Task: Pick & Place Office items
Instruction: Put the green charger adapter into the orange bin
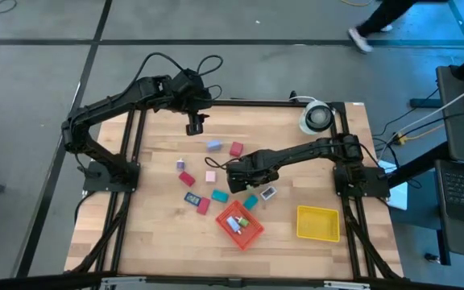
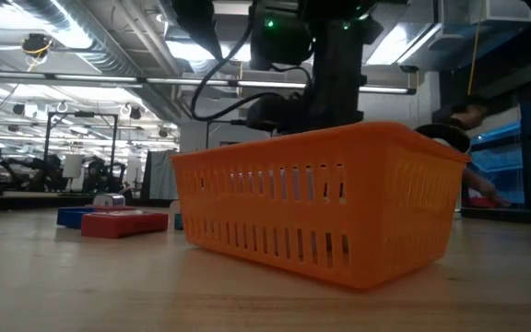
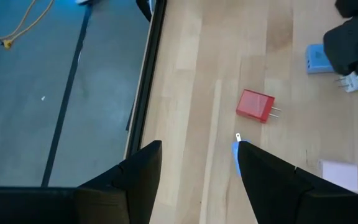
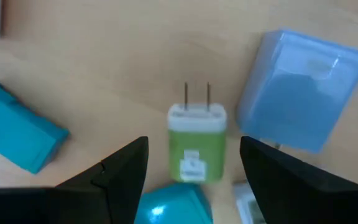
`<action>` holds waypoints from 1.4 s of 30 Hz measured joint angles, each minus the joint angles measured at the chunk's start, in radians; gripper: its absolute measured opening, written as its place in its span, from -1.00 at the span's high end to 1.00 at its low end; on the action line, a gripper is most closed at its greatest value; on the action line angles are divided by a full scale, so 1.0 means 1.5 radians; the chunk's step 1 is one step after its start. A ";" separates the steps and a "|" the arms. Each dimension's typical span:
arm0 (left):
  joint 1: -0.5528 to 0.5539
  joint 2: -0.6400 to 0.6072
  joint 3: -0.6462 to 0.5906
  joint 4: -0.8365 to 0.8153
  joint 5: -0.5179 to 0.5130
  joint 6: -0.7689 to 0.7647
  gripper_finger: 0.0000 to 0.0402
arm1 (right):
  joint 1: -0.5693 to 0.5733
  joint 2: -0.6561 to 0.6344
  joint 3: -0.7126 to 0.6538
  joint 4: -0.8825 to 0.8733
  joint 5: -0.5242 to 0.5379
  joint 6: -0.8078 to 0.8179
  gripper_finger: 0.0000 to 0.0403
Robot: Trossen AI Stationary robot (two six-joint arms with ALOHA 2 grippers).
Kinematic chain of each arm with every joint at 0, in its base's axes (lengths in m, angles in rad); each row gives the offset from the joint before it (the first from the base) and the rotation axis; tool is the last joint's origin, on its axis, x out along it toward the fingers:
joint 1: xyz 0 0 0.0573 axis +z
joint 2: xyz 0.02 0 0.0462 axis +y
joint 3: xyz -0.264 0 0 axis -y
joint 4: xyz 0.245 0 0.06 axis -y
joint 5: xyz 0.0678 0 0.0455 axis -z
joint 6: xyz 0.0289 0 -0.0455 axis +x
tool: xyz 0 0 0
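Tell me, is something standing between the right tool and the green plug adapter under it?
Nothing visible does. The right tool is open with the green plug adapter lying between its fingers, prongs pointing away. A light blue block and a teal block lie beside it, outside the fingers.

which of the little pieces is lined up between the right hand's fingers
The green plug, prongs pointing away, sits centred between the open right hand; the teal block and light blue block lie off to either side.

The light wooden table carries scattered office items, an orange basket and a yellow tray.
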 joint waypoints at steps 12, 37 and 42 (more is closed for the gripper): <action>0.000 0.000 0.000 -0.004 0.003 -0.005 -0.03 | -0.018 0.012 0.001 0.008 0.013 -0.006 -0.29; 0.000 0.000 0.000 -0.014 0.015 0.010 -0.03 | 0.002 0.024 -0.043 0.042 -0.037 0.036 -0.27; 0.000 0.000 0.000 -0.014 0.003 0.011 -0.03 | -0.001 0.024 -0.045 0.030 -0.039 0.029 0.13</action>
